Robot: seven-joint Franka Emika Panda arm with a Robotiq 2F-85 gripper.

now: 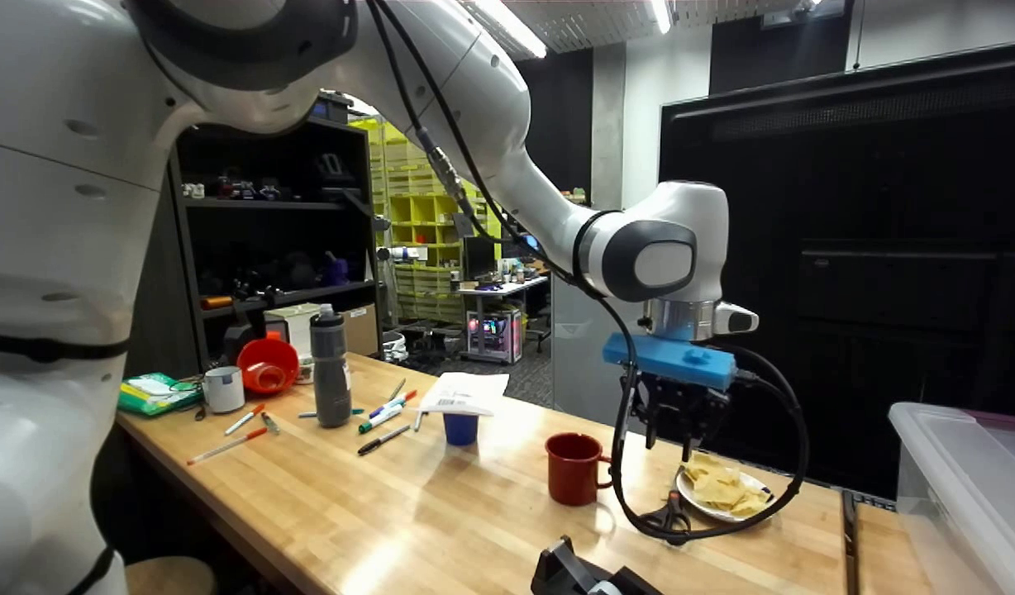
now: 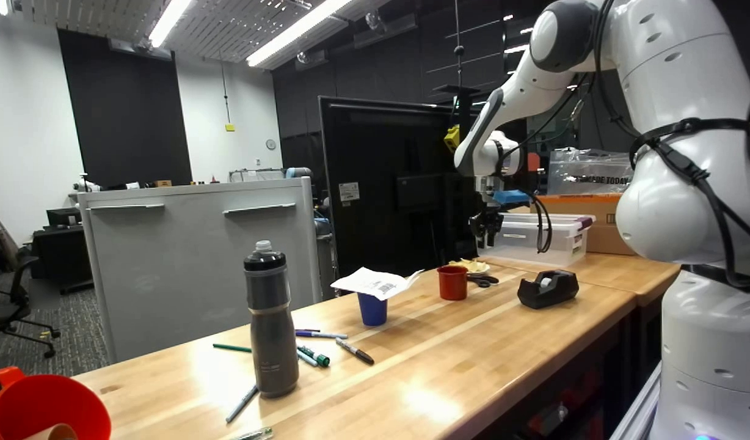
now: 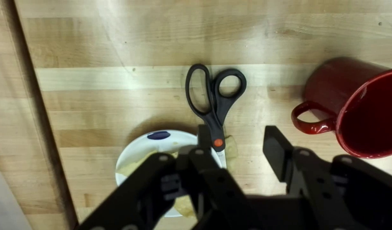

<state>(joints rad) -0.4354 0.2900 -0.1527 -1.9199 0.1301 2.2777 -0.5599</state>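
Wrist view: here's the gripper [image 3: 239, 137], fingers spread, nothing between them, above scissors [image 3: 215, 124] just beside a plate [image 3: 183, 139]; stiff, probably smooth, best held by the handles [image 3: 243, 84]. Both exterior views: it hangs near the chips [image 1: 720, 486], likely light, brittle, wanting gentle edge pinches.

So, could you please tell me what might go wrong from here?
If the open gripper lowered here, it could clip the plate and perhaps spill its chips. The scissors lie right by the plate, so nudging one might shift the other. The cable loop, hanging low beside the gripper, could also brush things.
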